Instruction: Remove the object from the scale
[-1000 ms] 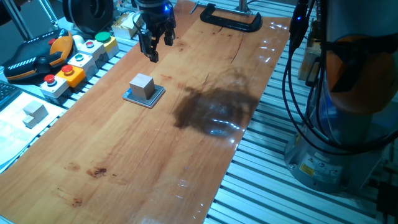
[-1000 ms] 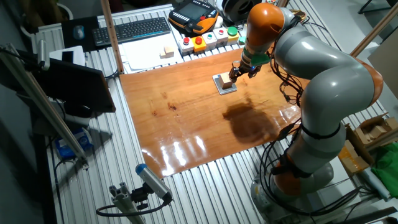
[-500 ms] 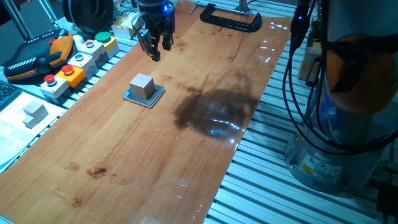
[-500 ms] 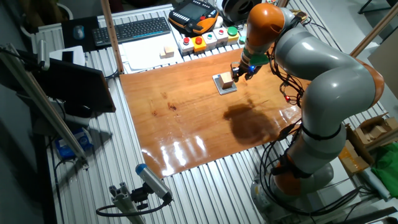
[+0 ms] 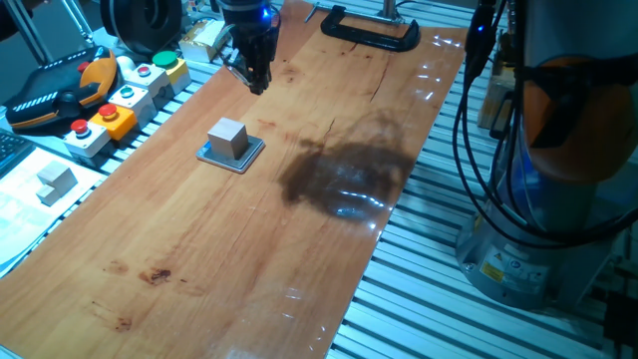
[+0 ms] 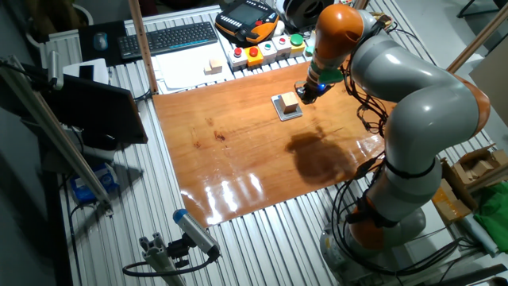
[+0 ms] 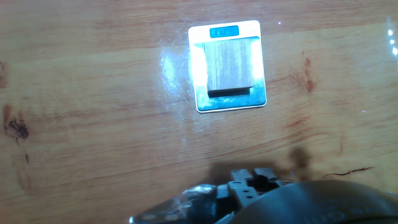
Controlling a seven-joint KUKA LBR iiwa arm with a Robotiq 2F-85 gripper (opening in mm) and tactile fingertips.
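— Cube (image 5: 228, 138) location?
— Resting centred on the scale (image 5: 231, 154), near the worktop (image 5: 299, 249) edge lined with the button boxes (image 5: 125, 95), toward the far end.
— Gripper (image 5: 255, 80)?
— Raised over the wood beyond the scale, closer to the far edge, clear of the cube. Fingers drawn together, holding nothing.

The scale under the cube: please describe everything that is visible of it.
The scale is a thin, flat square pad with rounded corners and a pale, shiny rim; a small blue strip sits at one edge. It lies flat on the wooden tabletop. The pale cube rests on it, covering part of its top. The gripper hangs apart from it, not touching.
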